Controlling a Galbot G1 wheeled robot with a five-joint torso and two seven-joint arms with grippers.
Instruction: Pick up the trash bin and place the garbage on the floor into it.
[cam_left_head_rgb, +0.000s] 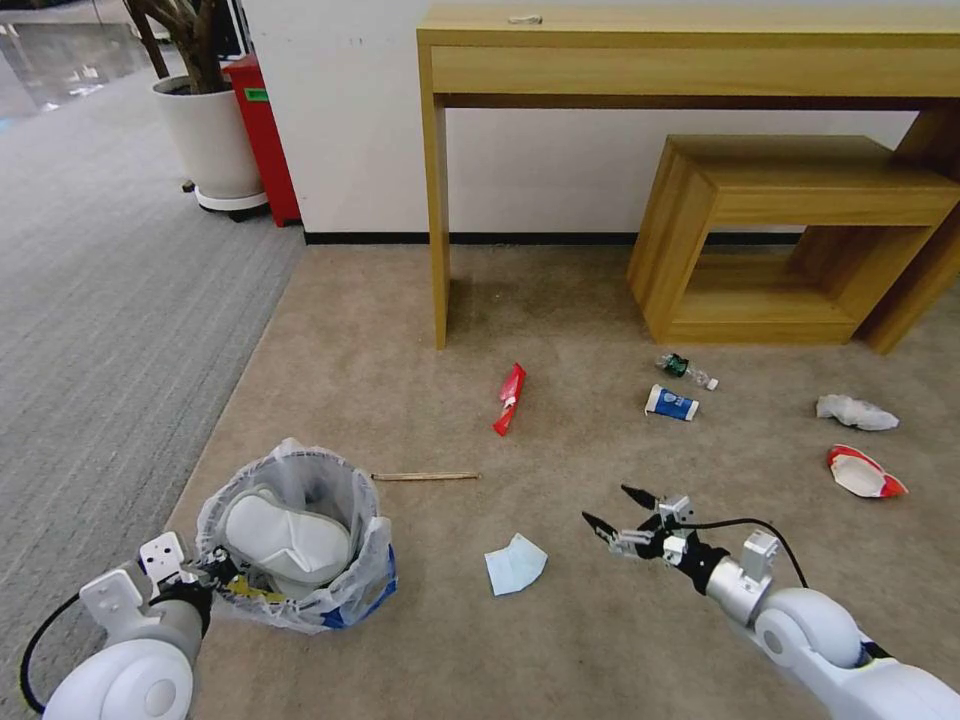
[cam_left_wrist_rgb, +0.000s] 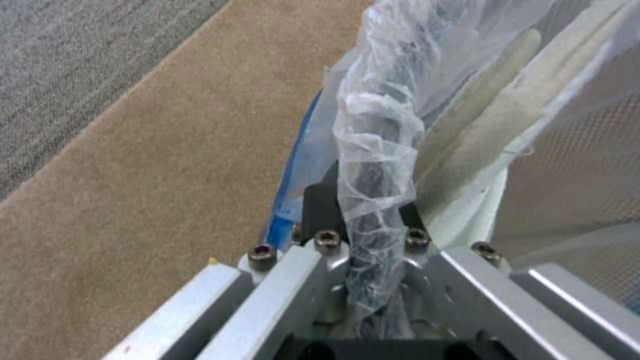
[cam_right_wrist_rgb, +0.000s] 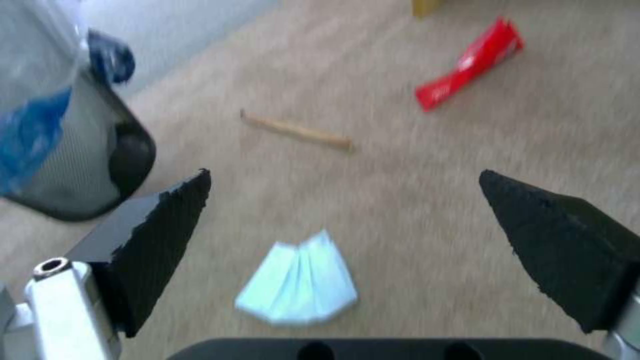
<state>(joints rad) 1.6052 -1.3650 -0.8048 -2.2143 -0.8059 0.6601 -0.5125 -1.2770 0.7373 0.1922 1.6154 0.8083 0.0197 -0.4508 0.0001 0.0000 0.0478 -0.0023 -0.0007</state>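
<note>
The black trash bin (cam_left_head_rgb: 300, 590), lined with a crinkly whitish bag, stands on the beige floor (cam_left_head_rgb: 400, 350) at the near left, with white slippers (cam_left_head_rgb: 285, 540) inside. My left gripper (cam_left_head_rgb: 215, 577) is shut on its bag-covered rim (cam_left_wrist_rgb: 373, 165). My right gripper (cam_left_head_rgb: 612, 508) hangs open well above the carpet, to the right of a blue face mask (cam_left_head_rgb: 515, 563). In the right wrist view the mask (cam_right_wrist_rgb: 300, 282) lies between the spread fingers (cam_right_wrist_rgb: 167, 215). More garbage lies beyond: a wooden stick (cam_left_head_rgb: 425, 476), red wrapper (cam_left_head_rgb: 510, 398), blue-white cup (cam_left_head_rgb: 671, 403), tiny bottle (cam_left_head_rgb: 687, 368), white tissue (cam_left_head_rgb: 856, 411) and red-white paper cup (cam_left_head_rgb: 863, 473).
A wooden desk (cam_left_head_rgb: 690, 45) and a low wooden bench (cam_left_head_rgb: 800, 230) stand against the far wall. Grey ribbed carpet (cam_left_head_rgb: 100, 280) runs along the left. A white planter (cam_left_head_rgb: 210, 140) and a red box (cam_left_head_rgb: 265, 130) sit at the far left.
</note>
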